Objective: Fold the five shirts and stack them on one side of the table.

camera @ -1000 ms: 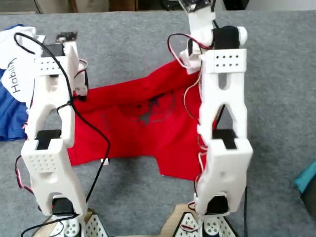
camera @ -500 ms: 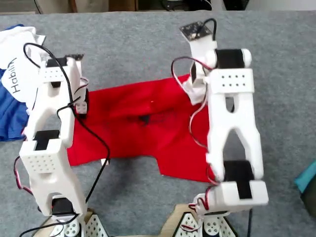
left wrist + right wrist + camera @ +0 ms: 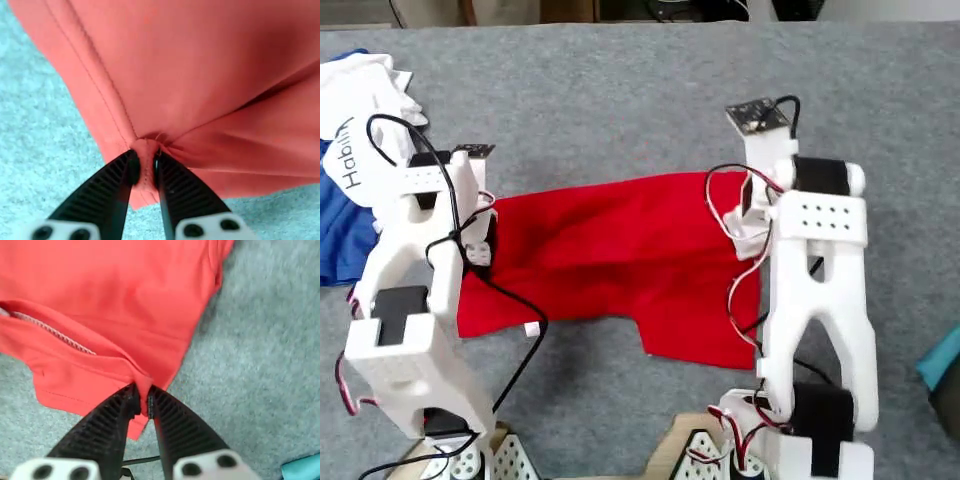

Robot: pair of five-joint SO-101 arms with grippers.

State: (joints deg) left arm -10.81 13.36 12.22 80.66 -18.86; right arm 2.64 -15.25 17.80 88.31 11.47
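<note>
Red shirt (image 3: 610, 250) lies across the middle of the grey worktop (image 3: 620, 90), between your two arms. It looks part-way through a lengthwise fold: a band of cloth runs from one arm to the other, with what seems a sleeve poking out toward the arm bases on the right arm's side. Your left hand (image 3: 145, 159) is pressed together on a small pleat of red cloth at the shirt's edge, with seam lines running away from the pinch. Your right hand (image 3: 143, 390) is likewise closed on a fold of cloth at the opposite edge, beside a stitched hem, with bare worktop just beyond it. So you hold the shirt at its two ends, one hand on each. I judge this to be an early fold of this shirt, with the stacking not yet reached. The next move calls for you to carry both pinched ends the same way at the same pace, so the upper layer lands square on the lower one, and then to open both hands together. If one side leads, the fold will likely skew. A white shirt (image 3: 360, 110) and a blue shirt (image 3: 338, 240) lie together at the worktop's edge on the left arm's side, near that arm; whether they are folded I cannot tell. A teal thing (image 3: 942, 365) sits at the opposite edge, well apart from the red shirt.
</note>
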